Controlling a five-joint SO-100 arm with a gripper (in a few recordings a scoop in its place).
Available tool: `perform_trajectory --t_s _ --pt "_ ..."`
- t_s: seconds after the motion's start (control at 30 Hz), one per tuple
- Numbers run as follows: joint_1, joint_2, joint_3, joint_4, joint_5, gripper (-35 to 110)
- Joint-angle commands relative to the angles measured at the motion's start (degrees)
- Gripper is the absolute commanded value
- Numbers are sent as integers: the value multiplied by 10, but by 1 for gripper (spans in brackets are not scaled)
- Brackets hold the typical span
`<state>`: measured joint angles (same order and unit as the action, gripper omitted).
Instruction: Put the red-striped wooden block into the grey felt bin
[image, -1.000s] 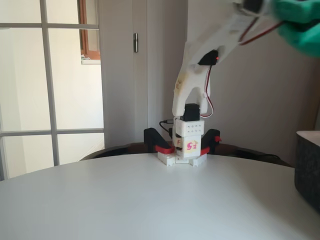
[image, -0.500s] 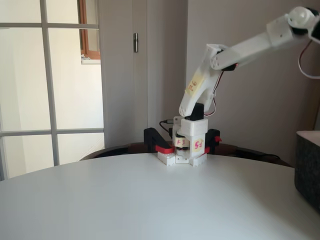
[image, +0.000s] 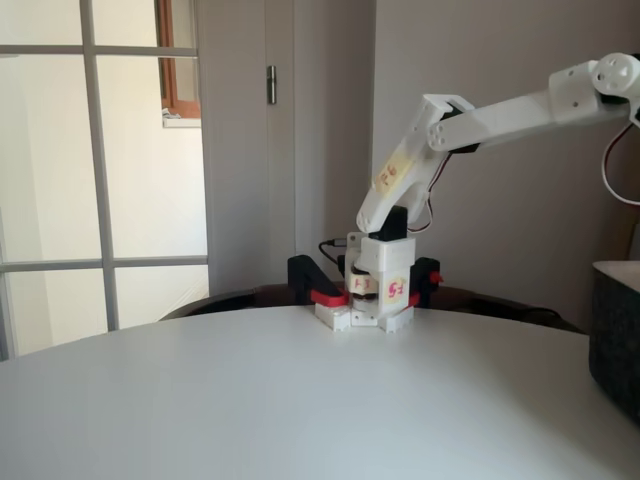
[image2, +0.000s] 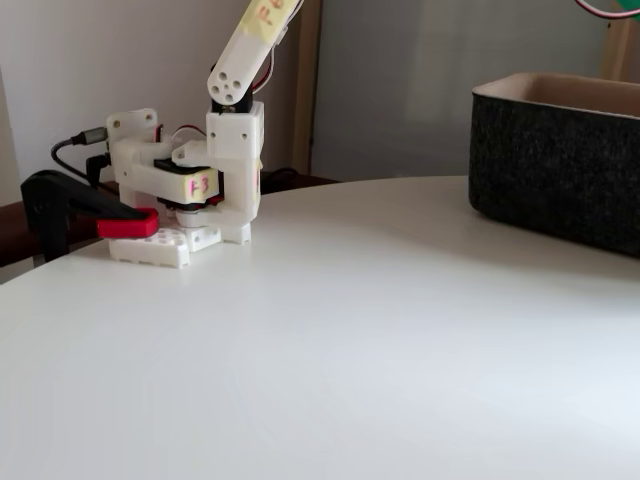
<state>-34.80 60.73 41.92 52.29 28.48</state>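
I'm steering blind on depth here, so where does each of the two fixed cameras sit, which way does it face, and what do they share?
A fixed view: low at the table's near edge, facing the arm's base head-on with window and door behind; upper arm and forearm reach right out of frame; the grey felt bin cuts the right edge.
Another fixed view: low beside the table, facing across it; base at left, bin at right with pale rim.
Shared: base, red clamp, bin, white tabletop.

You see the arm's base (image: 380, 293) at the table's (image: 250, 400) far edge, the grey felt bin (image2: 560, 160) at frame right
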Motion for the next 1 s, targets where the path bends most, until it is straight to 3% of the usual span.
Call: perform_trajectory --t_s 0.0,0.17,0.53,0.73,0.97 --pt "-15 25 -13 -3 -2 25" --pt "-11 69 -12 36 33 27" --pt "51 246 -11 282 149 26" --pt "158 324 -11 349 316 24" --pt "333 389 -7 358 510 20"
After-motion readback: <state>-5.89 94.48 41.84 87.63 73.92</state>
